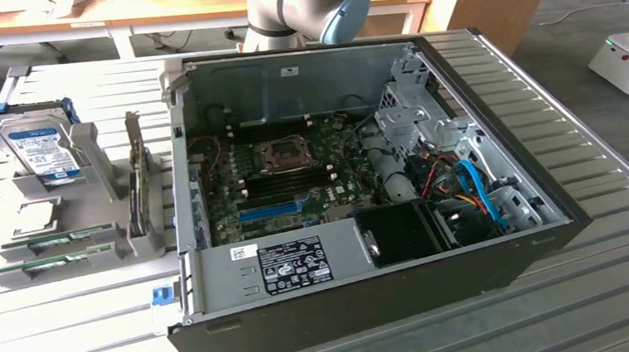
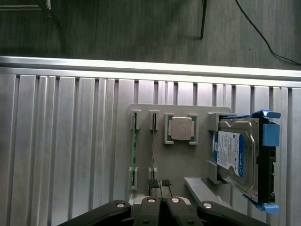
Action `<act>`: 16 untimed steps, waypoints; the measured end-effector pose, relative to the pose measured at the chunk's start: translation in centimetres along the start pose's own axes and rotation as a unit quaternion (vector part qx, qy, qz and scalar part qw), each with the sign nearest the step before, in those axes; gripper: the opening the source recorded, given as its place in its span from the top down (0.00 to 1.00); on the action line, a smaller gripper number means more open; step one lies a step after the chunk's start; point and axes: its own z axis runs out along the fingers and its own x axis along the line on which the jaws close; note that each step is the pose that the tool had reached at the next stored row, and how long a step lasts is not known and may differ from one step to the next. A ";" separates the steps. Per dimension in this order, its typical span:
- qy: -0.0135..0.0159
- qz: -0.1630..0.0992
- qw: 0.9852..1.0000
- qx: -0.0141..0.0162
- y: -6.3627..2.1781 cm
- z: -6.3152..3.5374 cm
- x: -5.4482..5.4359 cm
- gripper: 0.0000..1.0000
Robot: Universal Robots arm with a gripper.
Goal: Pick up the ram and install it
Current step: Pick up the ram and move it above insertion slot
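Note:
Two green ram sticks stand on edge in slots of a grey holder (image 2: 188, 160), one (image 2: 133, 150) beside the other (image 2: 153, 146). In the exterior view they lie at the holder's near end, one ram stick (image 1: 59, 239) behind the other (image 1: 55, 262), at the exterior view's left of the open computer case (image 1: 513, 170). My gripper (image 2: 161, 186) hangs well above the holder, its black fingers shut together with nothing between them, their tips over the holder's edge near the end of the second stick. The arm (image 1: 303, 11) rises behind the case.
The holder also carries a square processor chip (image 2: 181, 128), a silver hard drive (image 2: 235, 157) with a blue label and blue rails, and a dark expansion card (image 1: 138, 184). Inside the case lies the green motherboard (image 1: 293, 186) with its socket (image 1: 286, 155). The table is ribbed metal (image 2: 61, 155).

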 end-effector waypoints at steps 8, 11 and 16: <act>0.000 -0.001 1.000 0.006 0.02 0.00 0.0 0.89; 0.000 -0.001 1.000 0.006 0.02 0.07 0.0 0.89; 0.000 -0.001 1.000 0.006 0.01 0.23 0.0 0.89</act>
